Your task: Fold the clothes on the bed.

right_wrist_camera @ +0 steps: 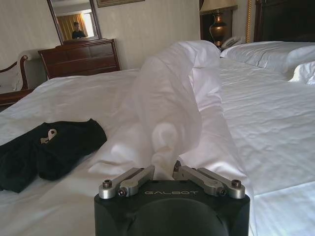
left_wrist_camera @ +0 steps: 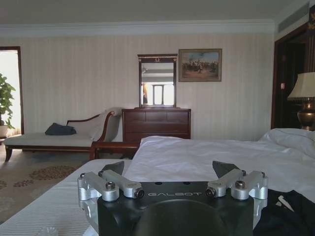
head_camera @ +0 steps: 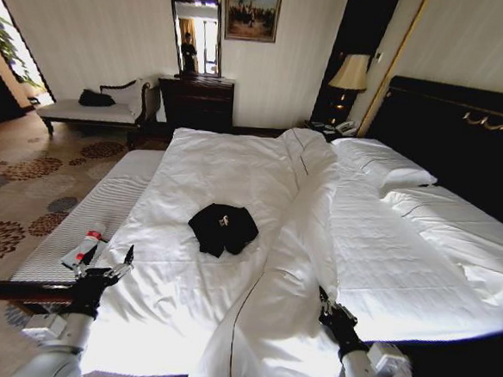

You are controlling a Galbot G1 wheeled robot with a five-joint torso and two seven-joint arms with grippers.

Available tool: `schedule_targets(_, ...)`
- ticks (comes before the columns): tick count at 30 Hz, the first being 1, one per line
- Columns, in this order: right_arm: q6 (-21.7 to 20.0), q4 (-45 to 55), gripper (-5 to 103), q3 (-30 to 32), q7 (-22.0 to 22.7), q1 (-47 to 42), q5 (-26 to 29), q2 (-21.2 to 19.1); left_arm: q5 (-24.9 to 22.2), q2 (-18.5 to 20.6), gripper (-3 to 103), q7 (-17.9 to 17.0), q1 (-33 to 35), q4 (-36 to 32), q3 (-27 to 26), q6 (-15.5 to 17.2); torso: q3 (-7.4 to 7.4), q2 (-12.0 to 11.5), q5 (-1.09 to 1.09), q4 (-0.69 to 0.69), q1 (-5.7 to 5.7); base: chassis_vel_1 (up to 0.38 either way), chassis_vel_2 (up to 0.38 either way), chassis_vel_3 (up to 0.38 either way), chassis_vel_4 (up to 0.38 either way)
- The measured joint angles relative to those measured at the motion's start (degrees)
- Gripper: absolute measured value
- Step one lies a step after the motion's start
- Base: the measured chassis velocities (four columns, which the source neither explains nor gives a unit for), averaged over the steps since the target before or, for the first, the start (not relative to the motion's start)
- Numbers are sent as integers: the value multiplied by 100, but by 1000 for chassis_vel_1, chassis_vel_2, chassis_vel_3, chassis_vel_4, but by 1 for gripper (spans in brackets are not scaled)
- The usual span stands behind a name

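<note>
The clothes are one black T-shirt point(head_camera: 223, 228), crumpled in a heap with a bit of white print showing, in the middle of the bed point(head_camera: 183, 309). It also lies low at the edge of the left wrist view as a T-shirt point(left_wrist_camera: 288, 211), and in the right wrist view as a T-shirt point(right_wrist_camera: 54, 147) beside a raised duvet fold. My left gripper point(head_camera: 115, 267) point(left_wrist_camera: 170, 169) hovers open at the bed's near left corner, apart from the shirt. My right gripper point(head_camera: 326, 299) point(right_wrist_camera: 164, 169) is shut at the foot of the duvet ridge point(head_camera: 293, 235); duvet cloth is pinched in it.
A striped bench point(head_camera: 104, 204) runs along the bed's left side, with a red-and-white object point(head_camera: 83, 248) on it close to my left gripper. The dark headboard point(head_camera: 463, 126) and pillows point(head_camera: 383, 163) are at the right. A dresser point(head_camera: 197, 100), chaise point(head_camera: 93, 110) and lamp point(head_camera: 350, 73) stand by the far wall.
</note>
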Motion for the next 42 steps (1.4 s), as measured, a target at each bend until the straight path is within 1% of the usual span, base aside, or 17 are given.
schedule_targets(4,0,20,2,98,-2,34,35,-4,1,-2,100,0,-1,0,1,-1,0,0,0,0,0,0,0,0,0)
schedule_targets(8,-98,-20,2,621,66,311,441,55,-13,11,100,1,2,0,-28,-5,0,0,1,1,0,0,0,0,0)
schedule_targets(9,-98,-20,2,621,66,311,441,55,-13,11,100,1,2,0,-28,-5,0,0,1,1,0,0,0,0,0)
schedule_targets(12,-142,-115,2,1141,121,458,617,51,-15,20,100,0,-8,0,-30,-5,0,0,1,0,0,0,0,0,0)
schedule_targets(13,-142,-115,2,1141,121,458,617,51,-15,20,100,0,-8,0,-30,-5,0,0,1,0,0,0,0,0,0)
schedule_targets(17,-252,-223,2,1739,227,589,964,52,-12,10,100,-7,-33,-6,-6,-4,0,0,1,-1,0,0,0,0,0)
schedule_targets(18,-260,-295,2,1881,243,612,1019,54,-11,10,100,-8,-33,-8,-4,-3,0,0,0,-1,0,0,0,0,0)
schedule_targets(20,-260,-354,2,1979,245,625,1049,54,-10,9,100,-9,-33,-9,-4,-3,0,0,0,0,0,0,0,0,0)
schedule_targets(23,-251,-552,2,2361,250,678,1222,33,-8,13,100,-12,-31,-9,-3,-1,0,0,1,-1,0,0,0,0,0)
schedule_targets(24,-251,-552,2,2361,250,678,1222,33,-8,13,100,-12,-31,-9,-3,-1,0,0,1,-1,0,0,0,0,0)
schedule_targets(28,-225,-799,2,2915,250,791,1427,-57,-1,18,100,-15,-26,-12,-3,1,0,0,0,0,0,0,0,0,0)
schedule_targets(29,-225,-799,2,2915,250,791,1427,-57,-1,18,100,-15,-26,-12,-3,1,0,0,0,0,0,0,0,0,0)
schedule_targets(34,-132,-1292,2,3599,242,918,1445,-223,0,16,100,-18,-23,-23,-3,2,0,0,1,-1,0,0,0,0,0)
schedule_targets(36,-111,-1372,2,3686,240,929,1443,-253,0,13,100,-18,-21,-24,-2,2,0,0,2,-1,0,0,0,0,0)
schedule_targets(39,-17,-1791,2,3965,219,1001,1402,-369,9,2,100,-18,-9,-25,5,2,0,0,1,0,0,0,0,0,0)
schedule_targets(40,-17,-1791,2,3965,219,1001,1402,-369,9,2,100,-18,-9,-25,5,2,0,0,1,0,0,0,0,0,0)
schedule_targets(42,56,-2103,2,4099,199,1079,1300,-437,15,0,100,-18,-8,-26,9,2,0,0,0,0,0,0,0,0,0)
